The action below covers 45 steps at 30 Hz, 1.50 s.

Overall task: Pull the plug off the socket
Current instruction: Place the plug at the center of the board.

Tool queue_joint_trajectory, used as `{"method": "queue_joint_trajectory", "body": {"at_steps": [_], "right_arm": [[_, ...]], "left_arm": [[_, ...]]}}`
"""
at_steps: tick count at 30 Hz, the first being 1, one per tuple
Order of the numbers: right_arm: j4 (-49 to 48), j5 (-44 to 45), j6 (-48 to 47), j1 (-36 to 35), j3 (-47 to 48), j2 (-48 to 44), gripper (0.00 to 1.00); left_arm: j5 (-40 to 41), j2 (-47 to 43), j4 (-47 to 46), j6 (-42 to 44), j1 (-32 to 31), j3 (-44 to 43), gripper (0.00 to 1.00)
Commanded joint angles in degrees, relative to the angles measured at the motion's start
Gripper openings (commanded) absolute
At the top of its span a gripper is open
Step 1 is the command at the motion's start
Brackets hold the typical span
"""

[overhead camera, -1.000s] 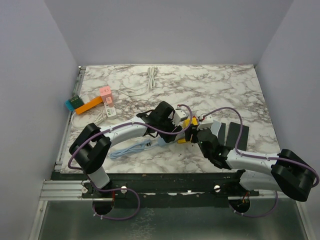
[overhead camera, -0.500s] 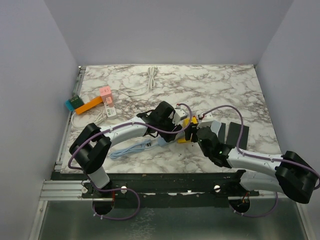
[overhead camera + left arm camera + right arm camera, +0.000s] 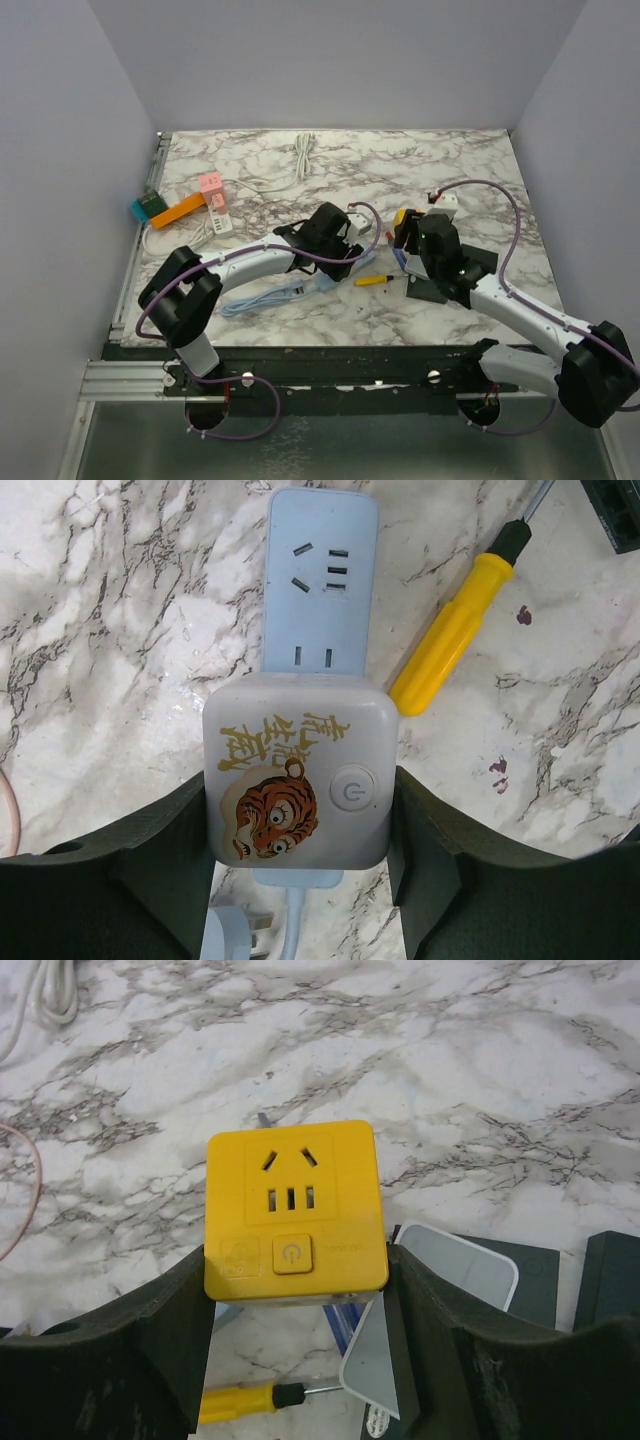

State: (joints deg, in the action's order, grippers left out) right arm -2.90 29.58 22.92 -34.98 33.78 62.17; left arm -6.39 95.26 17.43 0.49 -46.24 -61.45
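Our left gripper [image 3: 300, 825] clenched on white tiger-print adapter [image 3: 297, 770] atop pale blue power strip [image 3: 321, 590], our right gripper [image 3: 295, 1295] grasping yellow cube plug [image 3: 294, 1200], well apart from the strip, yellow screwdriver [image 3: 455, 635] beside the strip

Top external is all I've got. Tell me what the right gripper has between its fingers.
Observer: The right gripper is shut on a yellow cube adapter with its own socket holes and a power button on its face.
Operator: Report the left side.
Observer: The left gripper is shut on a white cube with a tiger print, sitting on the blue power strip.
Operator: Say whether anything else is plugged into that strip.
Observer: Nothing that shows: the sockets beyond the white cube are bare.
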Motion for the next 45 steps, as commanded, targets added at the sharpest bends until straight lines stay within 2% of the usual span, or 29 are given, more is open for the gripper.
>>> {"method": "queue_joint_trajectory", "body": {"at_steps": [1, 7, 19, 31, 36, 45], "right_arm": [[7.3, -7.8, -0.5, 6.5, 5.6, 3.3, 0.01], [12.4, -13.6, -1.1, 12.9, 13.5, 10.7, 0.01], [12.8, -15.0, -3.3, 14.7, 21.5, 21.5, 0.01], [9.4, -14.4, -4.1, 14.8, 21.1, 25.9, 0.01], [4.3, -15.4, -4.8, 14.8, 17.8, 24.2, 0.07], [5.5, -14.2, -4.8, 14.8, 18.4, 26.8, 0.1]], "left_arm": [[12.0, 1.4, 5.5, 0.0, 2.6, 3.2, 0.0], [10.5, -0.9, 5.5, -0.3, 2.5, 4.1, 0.0], [8.9, -0.9, 5.6, -2.9, 2.5, 3.5, 0.0], [9.8, -1.4, 5.8, -2.9, 2.3, 3.5, 0.0], [9.5, -0.7, 5.9, -3.0, 2.0, 3.4, 0.0], [9.5, 0.2, 6.0, -2.9, 1.7, 3.2, 0.0]]}}
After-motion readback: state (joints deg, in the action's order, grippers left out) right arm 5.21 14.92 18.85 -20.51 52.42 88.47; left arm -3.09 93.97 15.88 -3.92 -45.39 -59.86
